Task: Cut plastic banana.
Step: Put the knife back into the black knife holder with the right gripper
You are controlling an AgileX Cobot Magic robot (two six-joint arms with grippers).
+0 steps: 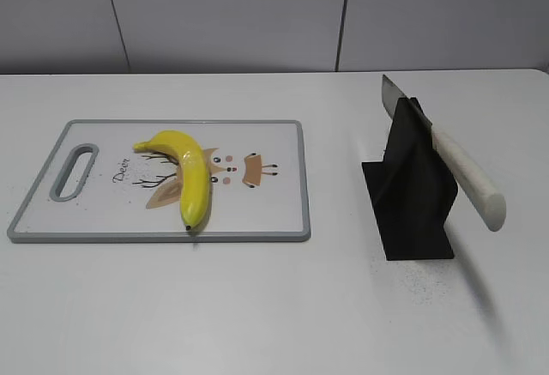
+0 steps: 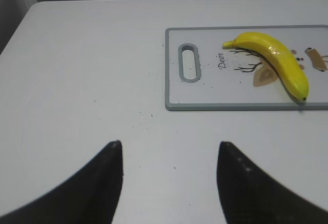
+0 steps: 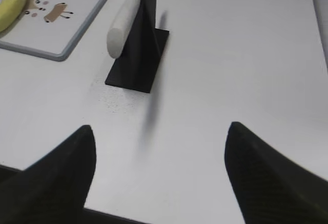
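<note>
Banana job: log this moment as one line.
banana: whole, on board | knife: in stand, untouched | left gripper: open, empty | right gripper: open, empty

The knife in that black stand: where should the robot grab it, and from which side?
Probably by the white handle, which juts free of the black stand toward the camera. The open right gripper faces its butt end; the blade sits in the slot.

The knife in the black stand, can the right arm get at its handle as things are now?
Probably yes. The knife handle juts free from the stand toward the open right tool, with only bare table between.
</note>
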